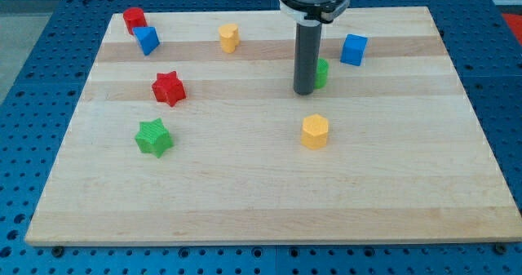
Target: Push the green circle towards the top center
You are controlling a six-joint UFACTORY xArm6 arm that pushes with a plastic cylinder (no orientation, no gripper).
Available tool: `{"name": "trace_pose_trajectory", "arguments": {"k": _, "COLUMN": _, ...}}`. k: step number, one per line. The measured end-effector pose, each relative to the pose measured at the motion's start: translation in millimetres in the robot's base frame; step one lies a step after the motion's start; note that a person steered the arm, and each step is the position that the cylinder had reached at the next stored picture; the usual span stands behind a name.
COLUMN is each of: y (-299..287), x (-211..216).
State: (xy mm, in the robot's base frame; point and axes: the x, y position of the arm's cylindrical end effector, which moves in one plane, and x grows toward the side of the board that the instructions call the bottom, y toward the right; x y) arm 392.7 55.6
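Observation:
The green circle (322,73) stands right of the board's centre in the upper half, mostly hidden behind my rod. My tip (305,90) rests on the board just left of and slightly below it, touching or nearly touching its side; I cannot tell which. The wooden board (261,193) fills most of the view.
A blue cube (354,49) lies up and right of the green circle. A yellow hexagon (315,131) lies below my tip. A yellow block (229,37) sits at top centre-left. A red block (134,19) and a blue block (147,40) sit top left. A red star (169,88) and a green star (153,137) lie at left.

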Motion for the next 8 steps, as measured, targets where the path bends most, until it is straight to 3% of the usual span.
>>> {"name": "trace_pose_trajectory", "arguments": {"k": 2, "y": 52.3, "x": 0.5}}
{"name": "trace_pose_trajectory", "arguments": {"k": 5, "y": 29.5, "x": -70.6}}
{"name": "trace_pose_trajectory", "arguments": {"k": 7, "y": 32.1, "x": -22.8}}
{"name": "trace_pose_trajectory", "arguments": {"k": 8, "y": 4.6, "x": -21.2}}
